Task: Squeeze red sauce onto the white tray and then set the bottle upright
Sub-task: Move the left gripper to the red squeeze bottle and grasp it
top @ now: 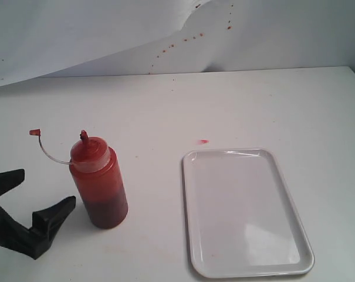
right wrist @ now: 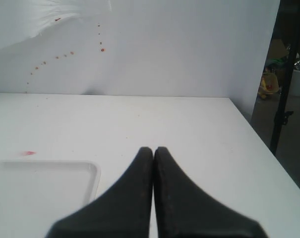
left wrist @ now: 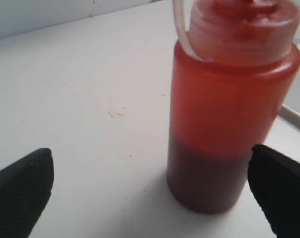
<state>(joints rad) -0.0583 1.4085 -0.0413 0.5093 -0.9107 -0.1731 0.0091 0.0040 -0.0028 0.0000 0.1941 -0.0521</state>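
The bottle [top: 98,185] stands upright on the white table, left of the white tray [top: 246,214]. Its cone nozzle is uncapped, and a thin tether curves left to a tiny red cap [top: 34,132]. Dark red sauce [top: 108,212] fills its lower part. My left gripper [top: 45,189] is open just left of the bottle and touches nothing. In the left wrist view the bottle [left wrist: 229,99] stands close to one finger, with red sauce [left wrist: 207,178] at its base and my left gripper [left wrist: 150,163] spread wide. My right gripper [right wrist: 154,151] is shut and empty well above the table. The tray shows no sauce.
A faint pink smudge [top: 203,141] marks the table just beyond the tray. Brown-red specks [top: 186,40] dot the white backdrop sheet. The table's right edge [right wrist: 261,144] drops off to the floor near my right gripper.
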